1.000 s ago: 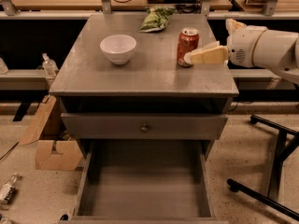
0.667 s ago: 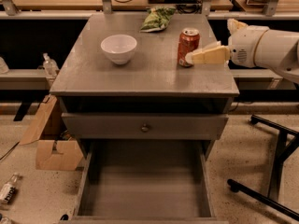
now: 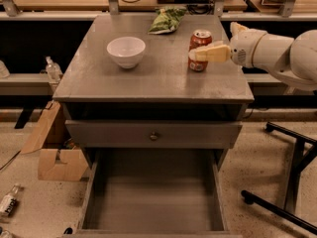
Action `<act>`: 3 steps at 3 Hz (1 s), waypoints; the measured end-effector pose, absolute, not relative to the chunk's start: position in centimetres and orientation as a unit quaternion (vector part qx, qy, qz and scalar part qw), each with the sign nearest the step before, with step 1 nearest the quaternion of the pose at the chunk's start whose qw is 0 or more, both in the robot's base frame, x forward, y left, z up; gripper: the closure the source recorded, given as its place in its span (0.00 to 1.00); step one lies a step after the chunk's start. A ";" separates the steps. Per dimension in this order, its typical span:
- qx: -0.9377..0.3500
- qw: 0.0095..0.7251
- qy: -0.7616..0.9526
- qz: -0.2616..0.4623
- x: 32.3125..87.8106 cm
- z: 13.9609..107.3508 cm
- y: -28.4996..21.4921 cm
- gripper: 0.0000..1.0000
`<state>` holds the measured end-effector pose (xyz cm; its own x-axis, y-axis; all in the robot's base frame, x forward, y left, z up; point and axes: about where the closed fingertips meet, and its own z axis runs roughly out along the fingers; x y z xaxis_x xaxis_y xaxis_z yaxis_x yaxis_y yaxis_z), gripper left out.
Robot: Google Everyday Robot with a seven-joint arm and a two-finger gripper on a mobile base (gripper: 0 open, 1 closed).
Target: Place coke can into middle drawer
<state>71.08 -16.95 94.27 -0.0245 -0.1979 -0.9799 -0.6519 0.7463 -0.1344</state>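
The coke can (image 3: 200,39) stands upright on the desk (image 3: 148,81), in the upper right of the frame, near the desk's right edge and towards its front. The gripper (image 3: 203,52) reaches in from the right on a white arm and lies across the can's front, touching it at mid height; it is open, not clamped on the can. Just up and left of the can lies a green snack bag (image 3: 167,20) at the desk's back edge. Further left, well apart from the can, sits a white bowl (image 3: 126,51). Below the desk top is a closed drawer front (image 3: 198,134) with a small round knob. Under that, at the bottom centre of the frame, the middle drawer (image 3: 153,202) is pulled out, its flat grey floor bare.
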 end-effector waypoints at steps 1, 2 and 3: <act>-0.290 0.636 0.692 0.177 73.7 93.1 -17.4 0.00; -0.266 0.647 0.690 0.186 75.3 91.9 -18.0 0.00; -0.241 0.650 0.689 0.212 76.2 90.4 -17.9 0.19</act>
<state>76.18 -17.94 90.38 -0.0383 -0.0559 -0.9977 -0.6073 0.7942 -0.0212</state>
